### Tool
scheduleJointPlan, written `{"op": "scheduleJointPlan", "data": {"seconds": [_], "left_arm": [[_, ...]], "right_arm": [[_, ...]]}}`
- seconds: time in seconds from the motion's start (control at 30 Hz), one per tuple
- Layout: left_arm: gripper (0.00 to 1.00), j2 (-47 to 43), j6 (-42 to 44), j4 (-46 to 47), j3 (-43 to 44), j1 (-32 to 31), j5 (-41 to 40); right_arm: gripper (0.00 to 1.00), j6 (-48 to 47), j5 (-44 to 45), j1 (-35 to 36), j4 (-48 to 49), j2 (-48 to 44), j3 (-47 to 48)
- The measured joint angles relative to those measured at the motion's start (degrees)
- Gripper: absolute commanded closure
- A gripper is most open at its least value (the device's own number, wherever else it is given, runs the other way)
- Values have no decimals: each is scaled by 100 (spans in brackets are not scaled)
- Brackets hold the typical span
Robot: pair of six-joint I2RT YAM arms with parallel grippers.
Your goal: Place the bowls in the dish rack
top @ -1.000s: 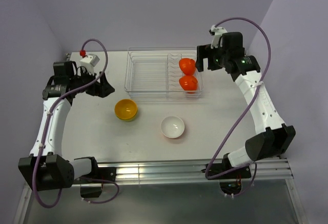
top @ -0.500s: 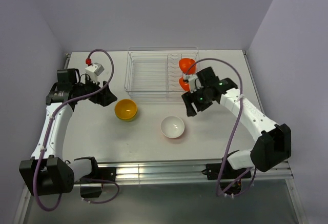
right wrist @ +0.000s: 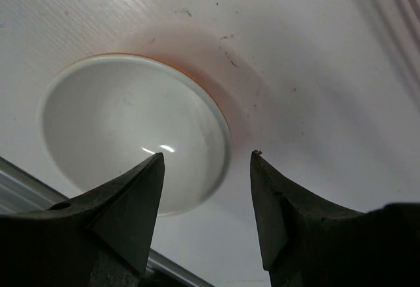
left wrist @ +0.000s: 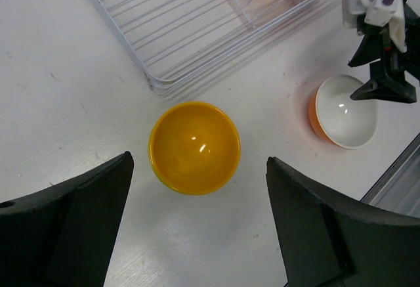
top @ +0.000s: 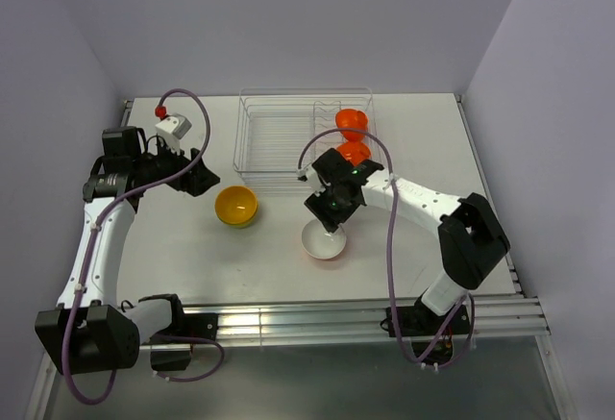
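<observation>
White bowl sits mouth-up near the surface's front edge. The right gripper, come over from the rack, straddles its rim, jaws apart. Left gripper, jaws wide, hangs above the mouth-up yellow bowl.

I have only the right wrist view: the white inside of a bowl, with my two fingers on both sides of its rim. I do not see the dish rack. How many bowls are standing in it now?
Observer: Two. The far red-orange bowl and the near red-orange bowl sit at the right end of the dish rack.
Operator: Thank you. Is another bowl waiting outside of it?
Observer: Yes. One yellow-orange bowl stands upright on the table, just in front of the rack's left part.
Operator: Is the other arm busy with it?
Observer: The left gripper is open and aimed down at it, not touching.
</observation>
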Motion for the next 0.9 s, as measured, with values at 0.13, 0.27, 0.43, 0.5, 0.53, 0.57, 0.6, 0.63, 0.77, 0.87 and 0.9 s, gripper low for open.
{"op": "scheduleJointPlan", "data": {"seconds": [0.13,0.27,0.43,0.5,0.53,0.57,0.6,0.63,0.77,0.87,0.9], "left_arm": [[12,0,-7,11,0,0,31],[12,-4,-26,48,0,0,66],[12,-24,-46,72,0,0,79],[12,-44,-52,79,0,0,94],[12,-55,-63,85,0,0,107],[12,-63,-70,92,0,0,122],[12,-70,-96,101,0,0,146],[12,-74,-111,116,0,0,192],[11,-74,-219,120,0,0,330],[10,-74,-415,125,4,-2,428],[8,-72,-509,120,22,-2,439]], "right_arm": [[42,-20,199,146,208,289,0],[51,-59,297,168,326,496,0],[69,-146,278,234,396,549,0],[71,-184,240,271,422,549,-2],[80,-192,186,289,426,549,-7],[89,-229,162,299,437,549,-17],[100,-249,105,302,459,546,-35],[100,-223,-15,306,472,529,-52],[100,-260,-267,310,566,483,-111],[100,-271,-455,308,546,363,-151],[100,-262,-535,302,533,310,-138]]}}
